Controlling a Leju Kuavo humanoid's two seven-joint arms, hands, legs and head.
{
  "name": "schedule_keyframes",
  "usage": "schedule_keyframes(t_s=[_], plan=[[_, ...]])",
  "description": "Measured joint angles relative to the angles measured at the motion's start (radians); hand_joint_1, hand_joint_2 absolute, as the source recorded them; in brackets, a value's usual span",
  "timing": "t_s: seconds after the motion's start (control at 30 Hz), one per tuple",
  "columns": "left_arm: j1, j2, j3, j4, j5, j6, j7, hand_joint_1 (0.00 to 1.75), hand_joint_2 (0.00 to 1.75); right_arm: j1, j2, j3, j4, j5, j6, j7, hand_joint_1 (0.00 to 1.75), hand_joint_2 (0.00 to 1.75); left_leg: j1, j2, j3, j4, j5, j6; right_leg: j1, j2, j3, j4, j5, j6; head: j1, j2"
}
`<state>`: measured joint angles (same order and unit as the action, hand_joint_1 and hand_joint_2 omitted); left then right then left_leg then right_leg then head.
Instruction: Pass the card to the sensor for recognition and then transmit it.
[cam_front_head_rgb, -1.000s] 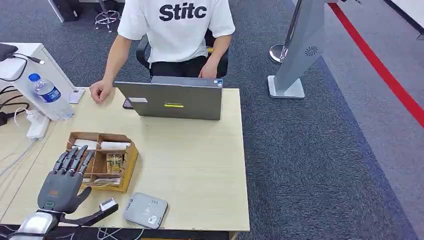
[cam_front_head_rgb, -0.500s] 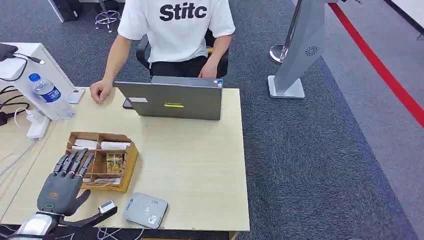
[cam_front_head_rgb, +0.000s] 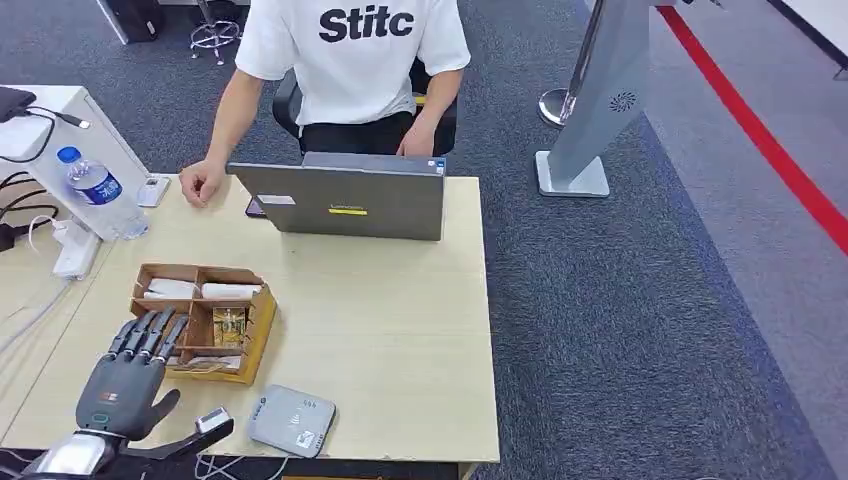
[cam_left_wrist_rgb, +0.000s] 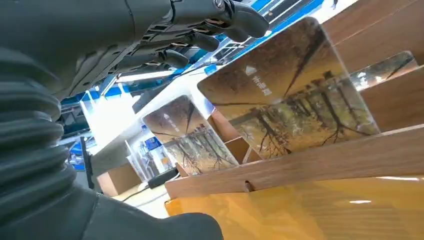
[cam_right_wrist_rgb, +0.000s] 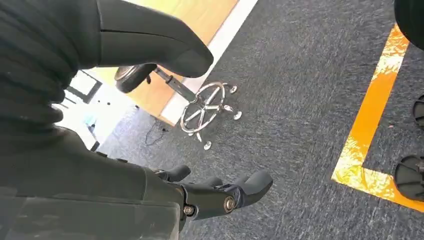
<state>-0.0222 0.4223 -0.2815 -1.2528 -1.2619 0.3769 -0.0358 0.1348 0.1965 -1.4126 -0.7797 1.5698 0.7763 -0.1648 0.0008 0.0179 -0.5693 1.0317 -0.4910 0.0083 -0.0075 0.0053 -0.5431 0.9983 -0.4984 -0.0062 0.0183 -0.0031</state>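
Note:
A wooden divided box (cam_front_head_rgb: 262, 324) stands on the table's left half, holding cards with an autumn-tree print (cam_front_head_rgb: 229, 325). Up close in the left wrist view a large tree-print card (cam_left_wrist_rgb: 295, 100) leans in a slot, with a second one (cam_left_wrist_rgb: 187, 135) behind it. My left hand (cam_front_head_rgb: 125, 380) hovers flat, fingers spread, over the box's near-left corner, and it holds nothing. The grey card sensor (cam_front_head_rgb: 291, 420) lies at the near table edge, right of that hand. My right hand (cam_right_wrist_rgb: 150, 165) hangs above the carpet, fingers loosely apart and empty.
A person in a white T-shirt (cam_front_head_rgb: 352, 55) sits behind a grey laptop (cam_front_head_rgb: 345, 200) at the far edge, one hand (cam_front_head_rgb: 200, 183) on the table. A water bottle (cam_front_head_rgb: 100, 190) and cables lie at the far left. A grey stand (cam_front_head_rgb: 600, 100) rises on the carpet.
My left hand has drawn back toward me along the box's left side, by a small amount. Nothing else moved.

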Motion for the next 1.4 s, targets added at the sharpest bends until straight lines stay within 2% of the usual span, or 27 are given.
schedule_keyframes(t_s=[0.73, 0.77, 0.8, 1.4], plan=[[-0.001, 0.0, 0.0, 0.018, 0.003, 0.002, 0.003, 0.0, 1.75, 0.0, -0.006, 0.0, 0.012, 0.0, 0.0, 0.0, 0.0, 1.75, 0.0, 0.0, 0.0, 0.0, 0.0, 0.0, 0.0, 0.0, 0.0, 0.0, 0.0, 0.0, 0.0, 0.0], [-0.001, 0.0, 0.0, 0.019, 0.003, 0.003, 0.003, 1.64, 1.75, 0.0, -0.006, 0.0, 0.012, 0.0, 0.0, 0.0, 0.0, 1.75, 0.0, 0.0, 0.0, 0.0, 0.0, 0.0, 0.0, 0.0, 0.0, 0.0, 0.0, 0.0, 0.0, 0.0], [-0.001, 0.0, 0.0, 0.021, 0.004, 0.003, 0.003, 1.75, 1.75, 0.0, -0.006, 0.0, 0.012, 0.0, 0.0, 0.0, 0.0, 1.75, 0.0, 0.0, 0.0, 0.0, 0.0, 0.0, 0.0, 0.0, 0.0, 0.0, 0.0, 0.0, 0.0, 0.0], [0.0, 0.002, 0.026, 0.023, 0.011, -0.019, 0.033, 1.75, 1.75, 0.0, -0.006, 0.0, 0.012, 0.0, 0.0, 0.005, 0.0, 1.75, 0.0, 0.0, 0.0, 0.0, 0.0, 0.0, 0.0, 0.0, 0.0, 0.0, 0.0, 0.0, 0.0, 0.0]])
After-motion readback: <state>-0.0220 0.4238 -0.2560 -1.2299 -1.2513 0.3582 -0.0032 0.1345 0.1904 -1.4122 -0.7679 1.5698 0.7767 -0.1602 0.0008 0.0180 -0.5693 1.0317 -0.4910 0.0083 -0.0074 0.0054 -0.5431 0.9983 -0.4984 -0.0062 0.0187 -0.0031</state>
